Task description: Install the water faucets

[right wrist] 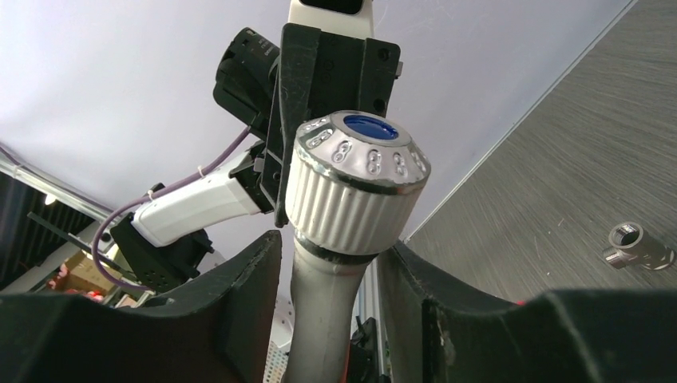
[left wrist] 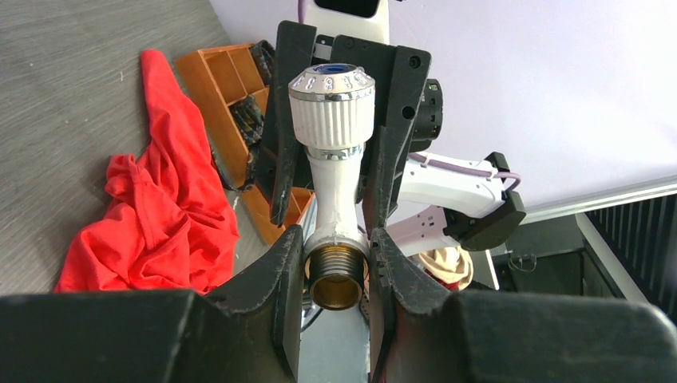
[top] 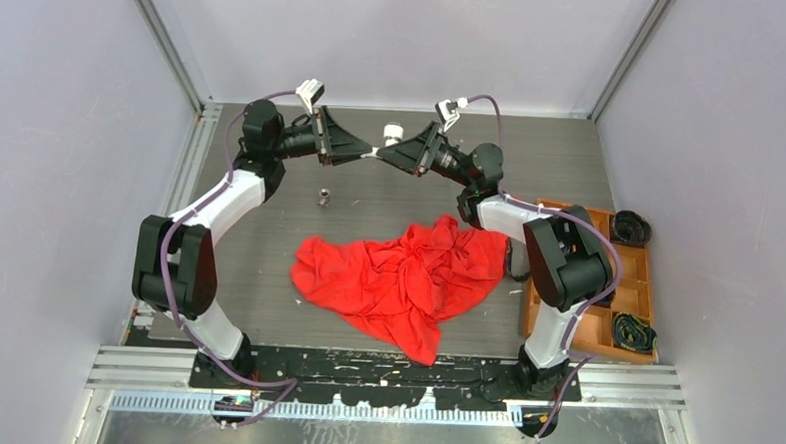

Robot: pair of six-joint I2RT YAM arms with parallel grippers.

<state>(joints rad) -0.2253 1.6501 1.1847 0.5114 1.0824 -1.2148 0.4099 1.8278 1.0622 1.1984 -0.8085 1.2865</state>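
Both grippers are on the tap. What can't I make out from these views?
- Top external: the tap is too small to read; the left gripper and right gripper cover most of it.
- Right wrist: the tap's lower end is cut off at the bottom edge.
- Grey fitting: small and blurred in the right wrist view; bore unreadable.
- Red cloth: anything beneath it is hidden.

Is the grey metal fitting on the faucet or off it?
Off. The fitting lies on the table, apart from the faucet, whose brass thread is bare.
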